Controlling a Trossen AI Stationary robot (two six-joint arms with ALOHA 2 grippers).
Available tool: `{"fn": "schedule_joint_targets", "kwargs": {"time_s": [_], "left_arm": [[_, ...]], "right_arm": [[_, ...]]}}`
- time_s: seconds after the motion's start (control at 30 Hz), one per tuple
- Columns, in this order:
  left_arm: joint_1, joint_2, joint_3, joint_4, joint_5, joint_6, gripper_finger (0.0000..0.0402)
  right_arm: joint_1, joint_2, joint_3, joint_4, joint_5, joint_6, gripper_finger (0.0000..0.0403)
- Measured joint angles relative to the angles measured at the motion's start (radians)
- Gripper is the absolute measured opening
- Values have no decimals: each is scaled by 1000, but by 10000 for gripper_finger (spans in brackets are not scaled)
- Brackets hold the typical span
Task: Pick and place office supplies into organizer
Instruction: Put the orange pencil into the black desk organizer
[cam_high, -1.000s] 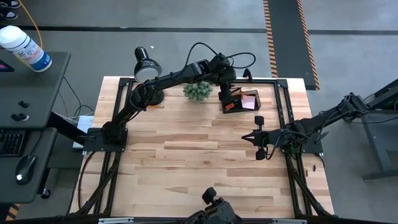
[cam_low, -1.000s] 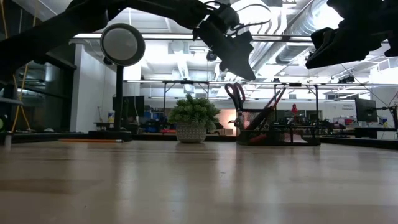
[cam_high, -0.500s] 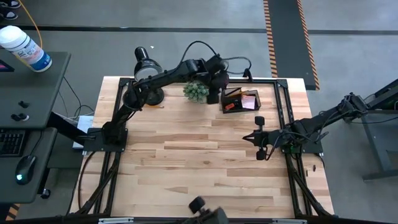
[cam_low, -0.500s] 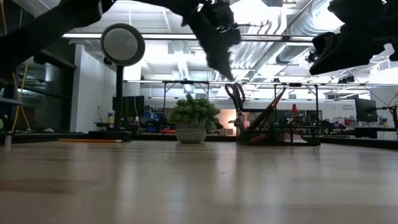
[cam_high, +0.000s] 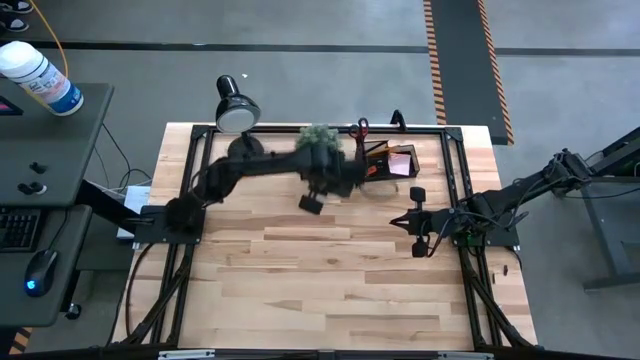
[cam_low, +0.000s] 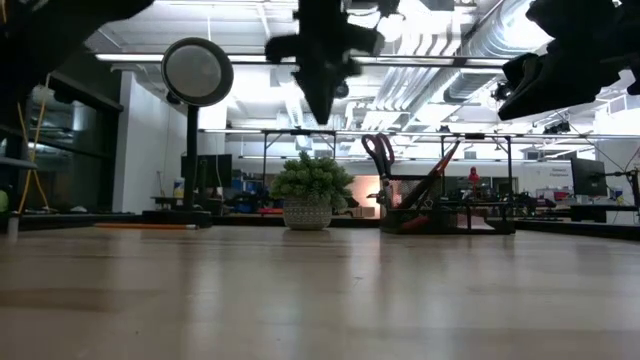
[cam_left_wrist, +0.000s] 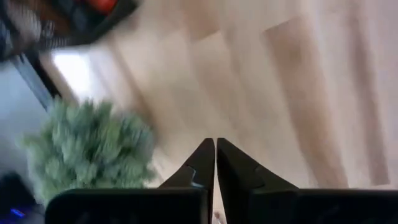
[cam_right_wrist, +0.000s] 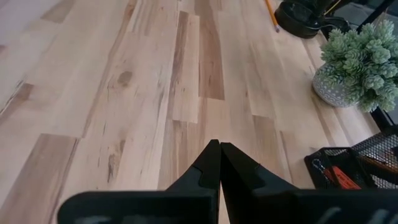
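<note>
My left gripper (cam_left_wrist: 215, 163) is clenched on nothing over bare wood; right gripper (cam_right_wrist: 219, 163) too. A pencil (cam_right_wrist: 271, 15), light, stiff and rolling, lies beside the lamp base (cam_right_wrist: 308, 15), well apart from the organizer (cam_high: 385, 160); I would pinch its middle.

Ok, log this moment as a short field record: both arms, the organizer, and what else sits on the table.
left gripper: fingers shut, empty, above the table in front of the plant
right gripper: fingers shut, empty, waiting at the right side
black mesh desk organizer: far edge of the wooden table
red-handled scissors: standing upright in the organizer
pink sticky-note pad: in the organizer
green potted plant ball: left of the organizer
black desk lamp: far left corner
</note>
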Motion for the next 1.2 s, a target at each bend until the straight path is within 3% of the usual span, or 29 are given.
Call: {"fn": "schedule_joint_targets", "kwargs": {"time_s": [0.23, 0.47, 0.67, 0.97, 1.2], "left_arm": [[-183, 0, -14, 2, -13, 86, 4], [-231, -49, -195, 0, -77, 15, 4], [-210, -182, -505, 113, -91, -45, 2], [-194, -539, -1039, 454, -83, -167, 1], [-215, -792, -1372, 581, -100, -280, 2]], "right_arm": [[0, 0, 0, 0, -5, 6, 0], [0, 0, -84, 102, -26, 3, 0], [0, 0, -158, 179, -34, 3, 0], [0, 0, -182, 297, -34, -39, 0], [0, 0, -182, 353, -34, -53, 0]]}}
